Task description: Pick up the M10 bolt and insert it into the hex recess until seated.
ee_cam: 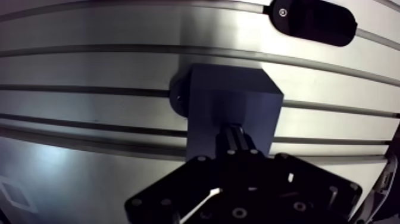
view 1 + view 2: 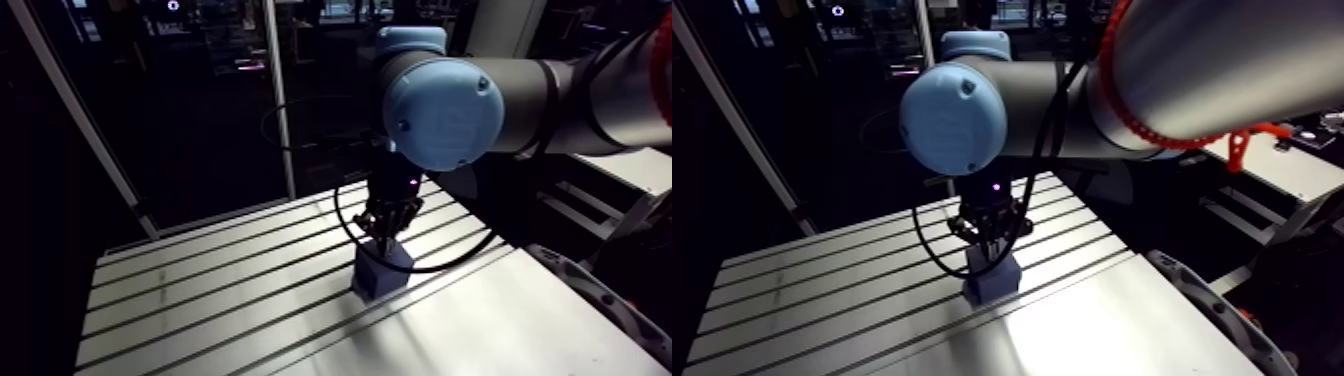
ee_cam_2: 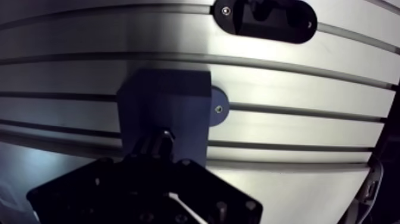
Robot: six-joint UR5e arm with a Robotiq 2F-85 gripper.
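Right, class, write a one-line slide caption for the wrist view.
Tool close above a dark blue block on the slotted aluminium table.

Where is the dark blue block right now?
In the arm view the dark blue block stands on the slotted table directly beneath the tool; the wrist view shows a black oval plate beyond it.

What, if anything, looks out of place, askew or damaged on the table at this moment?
Nothing stands out. The dark blue block sits flat and square to the slots of the table, the pincer hangs right over its top, and the black oval plate lies flat beyond it.
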